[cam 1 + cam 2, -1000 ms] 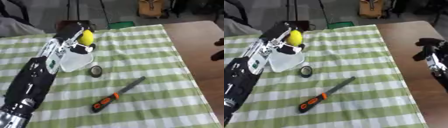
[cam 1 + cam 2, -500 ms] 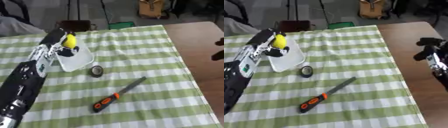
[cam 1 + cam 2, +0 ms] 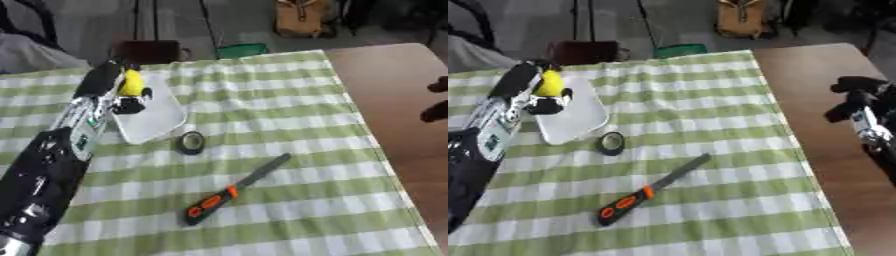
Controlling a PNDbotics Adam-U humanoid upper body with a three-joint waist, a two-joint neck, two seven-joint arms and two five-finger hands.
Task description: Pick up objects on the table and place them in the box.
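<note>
My left hand is shut on a small yellow object and holds it over the far left part of the white box, a shallow white container on the green checked cloth. A black tape roll lies just right of the box's near corner. A long tool with an orange and black handle lies slantwise nearer to me, in the middle of the cloth. My right hand hangs over the bare brown table top at the right edge, far from all of these.
The green checked cloth covers most of the table; a bare brown strip runs down the right side. Beyond the far edge stand a dark chair, a green object and a brown bag.
My left hand has carried the yellow object a little to the left, from the box's far right edge toward its far left part. The tape roll, tool and right hand stay put.
</note>
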